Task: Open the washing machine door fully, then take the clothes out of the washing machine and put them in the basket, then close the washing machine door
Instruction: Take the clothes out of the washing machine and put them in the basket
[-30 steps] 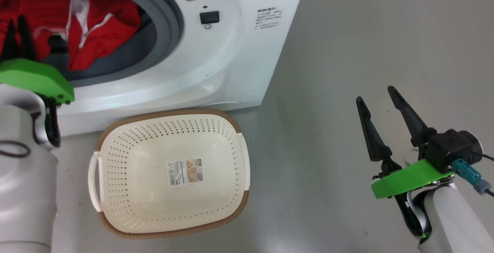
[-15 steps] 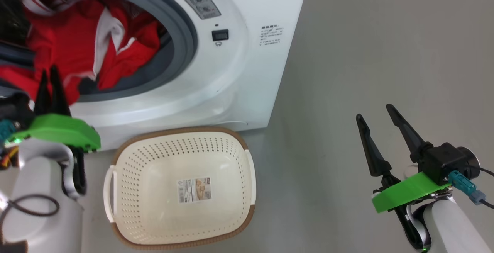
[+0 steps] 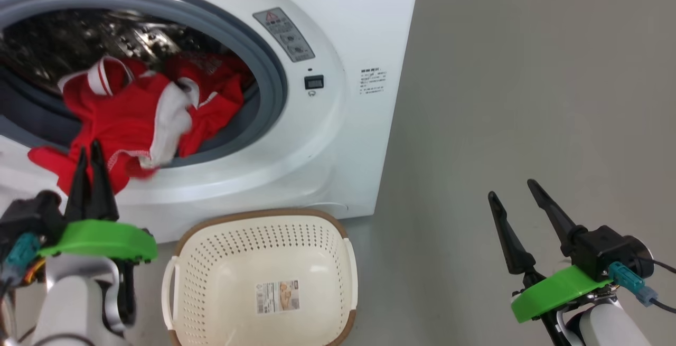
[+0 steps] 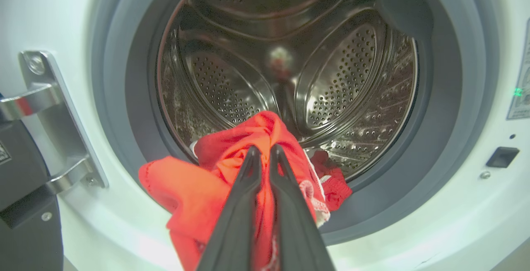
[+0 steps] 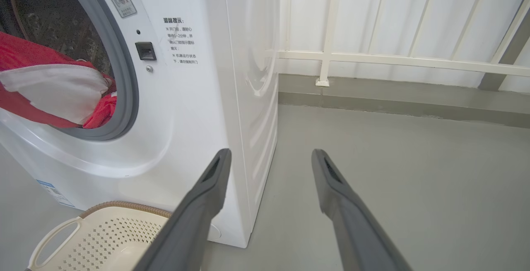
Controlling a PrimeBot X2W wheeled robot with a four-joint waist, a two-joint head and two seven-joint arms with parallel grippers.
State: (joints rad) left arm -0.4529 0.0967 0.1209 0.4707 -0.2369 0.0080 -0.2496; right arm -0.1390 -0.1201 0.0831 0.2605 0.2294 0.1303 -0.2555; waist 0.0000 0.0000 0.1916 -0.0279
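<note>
A grey rubber ring (image 3: 274,82) lines the mouth of the washing machine (image 3: 338,140), and the red clothes (image 3: 127,119) spill over its lower lip. The left tool (image 3: 90,148) is pinched tight on a fold of them, just outside the mouth. The basket (image 3: 264,214) stands on the floor (image 3: 501,97) below. The right tool (image 3: 511,188), spread wide and empty, hovers well apart.

Counted on the laundry floor: one washing machine (image 3: 338,166), one basket (image 3: 222,251), one tangle of clothes (image 3: 116,119), two grippers: left gripper (image 3: 88,149), right gripper (image 3: 511,189).

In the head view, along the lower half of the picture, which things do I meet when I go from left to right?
left gripper, shut on the clothes → basket → right gripper, open
</note>
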